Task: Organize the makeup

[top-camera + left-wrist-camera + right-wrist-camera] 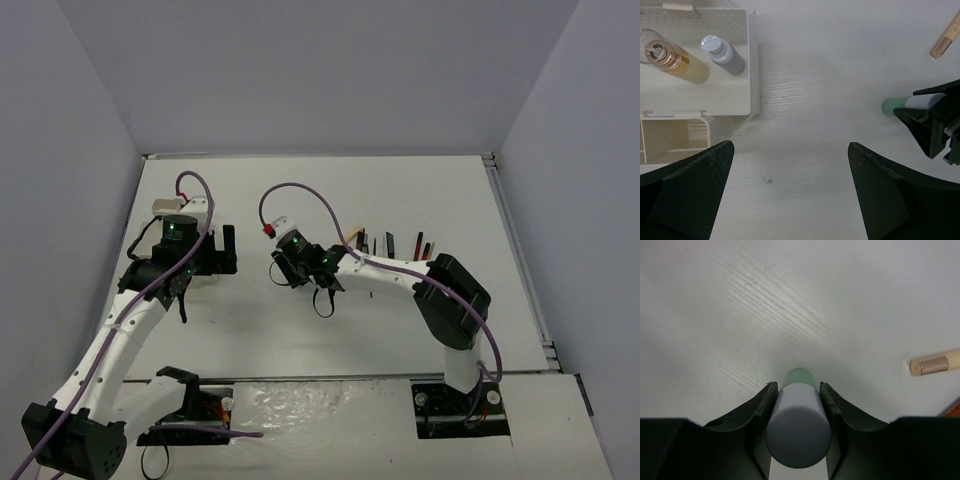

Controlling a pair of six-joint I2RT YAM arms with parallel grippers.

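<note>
My right gripper (797, 387) is shut on a white-green bottle (799, 425) and holds it just over the white table, green end pointing away. The left wrist view shows the same bottle (922, 102) in the right gripper's black fingers (927, 130). My left gripper (791, 150) is open over bare table, with nothing between its fingers. A gold bottle (672, 60) and a grey bottle (724, 55) stand in the white tray (747, 65). A tan stick with a gold cap (935, 364) lies to the right. Thin black pencils (388, 243) lie in a row behind the right arm.
The tray has a second, lower compartment (670, 137) near my left finger. Grey walls close in the table on three sides. From above, the left gripper (215, 258) and right gripper (285, 268) are close together at mid-table, with purple cables (300, 190) looping over them.
</note>
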